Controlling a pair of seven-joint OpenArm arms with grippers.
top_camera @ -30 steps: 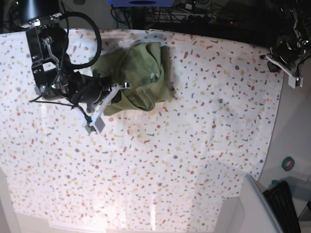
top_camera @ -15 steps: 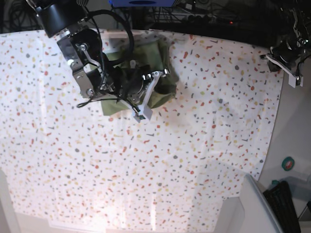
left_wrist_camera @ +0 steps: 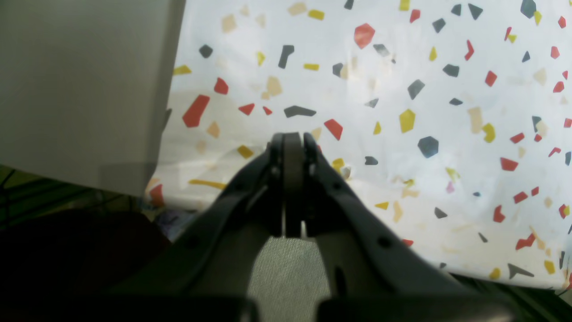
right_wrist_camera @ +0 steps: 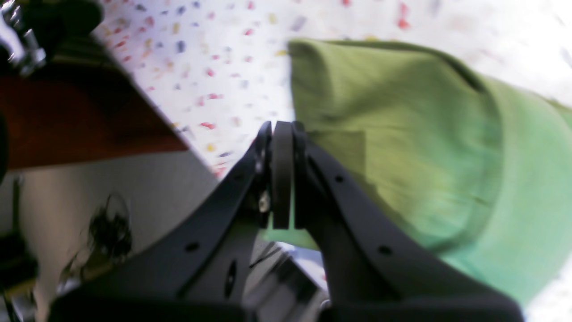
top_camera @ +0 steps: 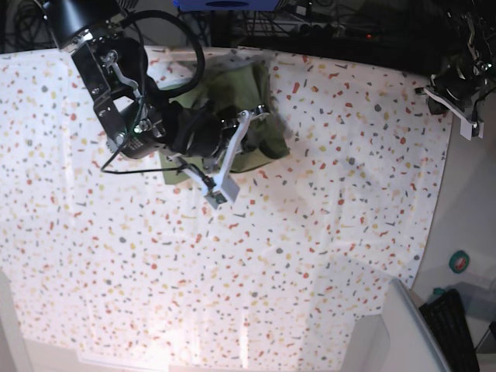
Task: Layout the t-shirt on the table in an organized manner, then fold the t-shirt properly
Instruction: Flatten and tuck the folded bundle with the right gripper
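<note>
Crumpled olive-green cotton t-shirt [top_camera: 252,116] lies half hidden under the right claw [right_wrist_camera: 282,134], pressed together; left claw [left_wrist_camera: 292,143] likewise, over the flecked white worktop [top_camera: 325,232]

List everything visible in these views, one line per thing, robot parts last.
t-shirt: one, olive green, bunched at the table's far edge, partly under the right arm.
table: one, white cloth with red, yellow and grey flecks, fills the base view.
tape roll: one, teal, off the table at lower right.
right gripper: one, black fingers shut, over the shirt.
left gripper: one, black fingers shut, at the table's edge, away from the shirt.
</note>
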